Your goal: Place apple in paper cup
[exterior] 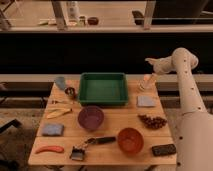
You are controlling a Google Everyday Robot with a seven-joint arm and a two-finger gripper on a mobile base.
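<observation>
Taking the green tray (pixel 103 89) as the landmark, the things nearest the camera lie along the table's (pixel 107 156) front edge. An orange-red object (pixel 49 149) is well in front of the tray to its left, and a brush (pixel 80 150) with a dark handle is in front of the tray's left half. An orange bowl (pixel 130 140) showing only its own bare inside is in front of the tray's right half, with a black device (pixel 164 149) further right of it. One row closer to the tray, a blue cloth (pixel 52 130) lies front-left. A purple bowl (pixel 91 118), its inner surface bare, sits just in front of the tray's front rim. A dark clustered item (pixel 152 121) lies front-right. A banana (pixel 58 113) rests in front of the tray's left corner, and a grey-blue pad (pixel 146 101) lies just right of the tray. The tray itself shows only its plain green floor. The apple (pixel 70 92) is a small, orange, roundish fruit resting on the paper cup just right of the tray's back corner. The paper cup (pixel 60 82), pale and upright, stands just beneath the apple; what it holds cannot be seen. The gripper (pixel 148 82) hangs by the table's far right corner, just right of the tray's back corner and above the apple; it is open and grasps nothing.
</observation>
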